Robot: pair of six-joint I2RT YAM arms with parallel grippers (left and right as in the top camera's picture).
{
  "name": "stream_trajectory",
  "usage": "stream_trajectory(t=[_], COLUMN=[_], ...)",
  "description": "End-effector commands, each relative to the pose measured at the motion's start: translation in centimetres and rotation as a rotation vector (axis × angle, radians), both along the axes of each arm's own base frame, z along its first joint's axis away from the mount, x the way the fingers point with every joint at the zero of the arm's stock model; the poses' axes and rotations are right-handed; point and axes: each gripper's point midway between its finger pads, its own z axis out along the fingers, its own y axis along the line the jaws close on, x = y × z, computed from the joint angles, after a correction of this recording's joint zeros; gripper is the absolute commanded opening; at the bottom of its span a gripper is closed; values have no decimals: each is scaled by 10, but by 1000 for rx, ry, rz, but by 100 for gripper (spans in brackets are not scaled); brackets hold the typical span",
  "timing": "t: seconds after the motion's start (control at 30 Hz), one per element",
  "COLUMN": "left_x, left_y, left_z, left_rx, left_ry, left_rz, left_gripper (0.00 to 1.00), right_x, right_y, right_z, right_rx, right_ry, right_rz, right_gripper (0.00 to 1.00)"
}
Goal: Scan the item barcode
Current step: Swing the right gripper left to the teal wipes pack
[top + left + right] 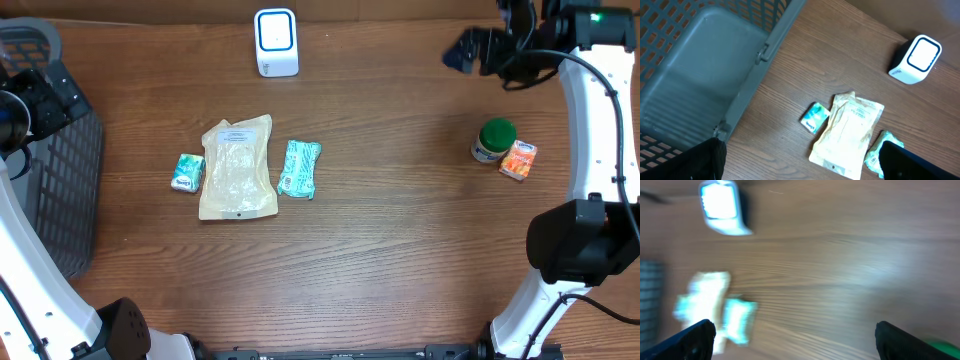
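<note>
as both hover, left pincer (806,163) and right pincer (796,339) gape wide, gripping nothing.

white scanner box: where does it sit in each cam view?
Overhead: scanner at top centre.
Left wrist: scanner at upper right.
Right wrist: scanner at upper left, blurred.
Shared landmark: beige pouch, lower in frame than the scanner in all three views.
</note>
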Motion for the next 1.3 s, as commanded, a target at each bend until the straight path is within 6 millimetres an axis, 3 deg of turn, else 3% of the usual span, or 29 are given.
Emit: stream_trajectory(t=[0.0,0.1,0.3,0.5,0.73,0.87,1.07,1.17,1.27], left_x=[1,1,1,1,1,1,1,1,1], left_y=[-1,-1,-1,-1,-1,-1,-1,-1,-1], left_z=[1,1,1,1,1,1,1,1,1], left_rx=[8,8,8,8,8,8,8,8,8], left_ry=[-2,-2,-2,-2,-2,-2,-2,-2,-2], left_rz=[-22,-22,-22,-22,-22,-22,-22,-22,-22], left_gripper=[100,100,100,100,100,100,99,100,100], right_x=[-8,-6,-1,-4,-15,-21,-29,-34,-39], right_y=[53,72,125,198,252,265,263,260,254], right_z=[36,22,-31,-97,-172,-197,-225,-234,-235], right_rx=[276,228,40,-138,-300,-357,-383,-390,-394], right_ry=[-38,-16,70,77,42,21,63,98,132], right_rz=[140,157,160,284,505,611,666,671,667], right_gripper=[91,82,82,83,73,69,63,55,41])
